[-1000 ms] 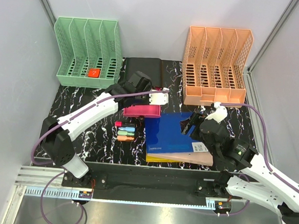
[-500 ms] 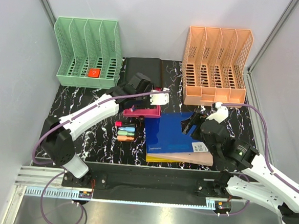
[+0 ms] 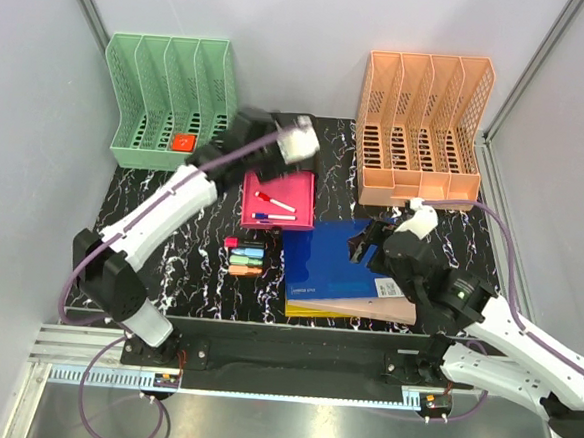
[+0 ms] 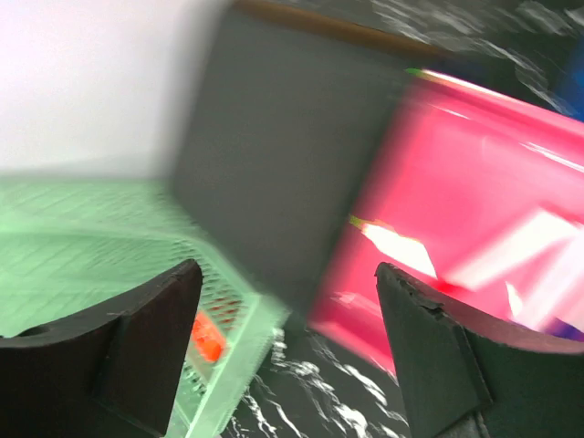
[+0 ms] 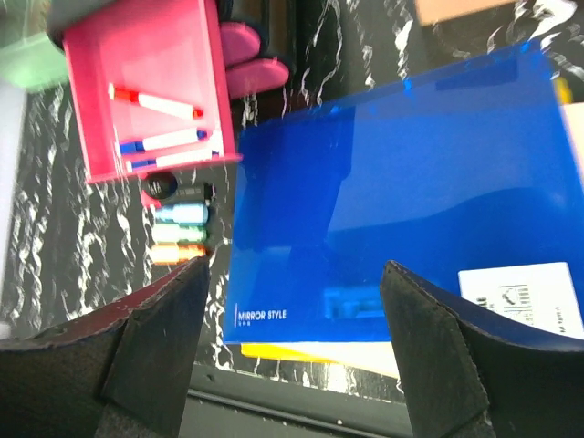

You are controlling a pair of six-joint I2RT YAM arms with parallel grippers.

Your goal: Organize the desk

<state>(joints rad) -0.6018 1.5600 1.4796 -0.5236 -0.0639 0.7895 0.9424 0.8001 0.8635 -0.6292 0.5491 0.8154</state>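
Black marble-veined desk [image 3: 184, 257] lies beneath both arms; left gripper [image 4: 287, 278], jaws released and empty, hangs near the pink tray [image 3: 278, 200]; right gripper [image 5: 294, 274], jaws likewise apart, hovers over the blue folder [image 5: 383, 182].

Green rack [image 3: 165, 100] and orange rack [image 3: 424, 128] wall off the back corners, and the middle of the counter [image 3: 193, 267] is tight: pink tray [image 3: 278, 200], row of markers [image 3: 244, 258] just beside its near edge, blue folder [image 3: 329, 257] filling centre-right. There's room on the bare marble at the left, though the left arm [image 3: 162, 215] slants over it, plus a narrow strip in front of the orange rack.
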